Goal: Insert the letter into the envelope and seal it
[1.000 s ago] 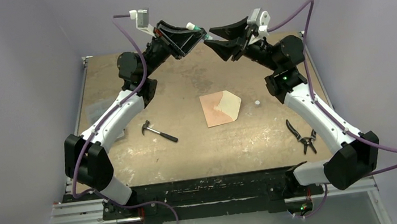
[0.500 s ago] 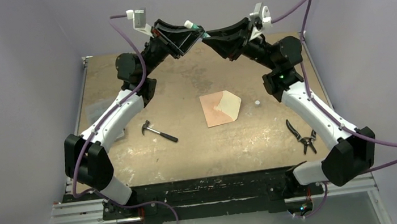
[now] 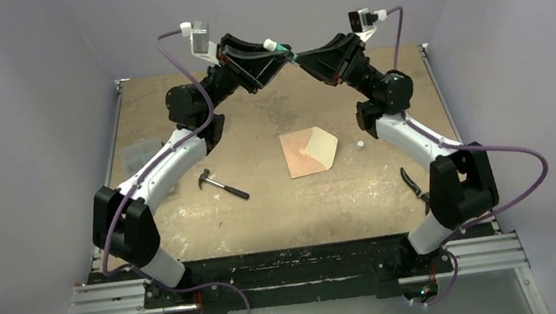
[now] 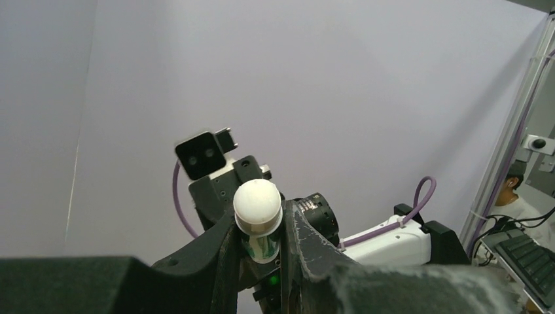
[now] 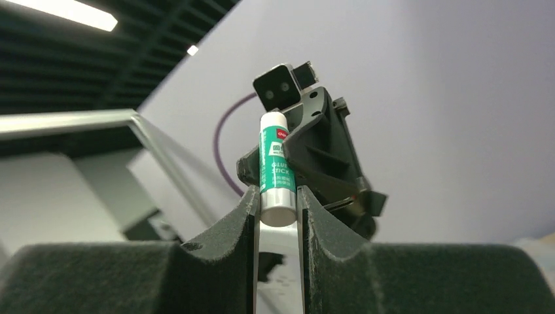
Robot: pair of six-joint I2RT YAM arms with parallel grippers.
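Two closed grips on one glue stick (image 5: 275, 150), left end effector (image 4: 258, 245) facing right end effector (image 5: 278, 209); envelope (image 3: 310, 153) lies below, at the worktop (image 3: 255, 128) middle.

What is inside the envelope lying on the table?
Only the envelope itself shows: salmon body, cream flap open. Its pocket's contents are covered by the paper; nothing sticks out.

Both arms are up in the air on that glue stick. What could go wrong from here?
1. The left pincer and right pincer both clamp the glue stick high above the table; a pull apart might let it slip and fall.
2. The envelope lies open and unheld, so gluing could shove it.
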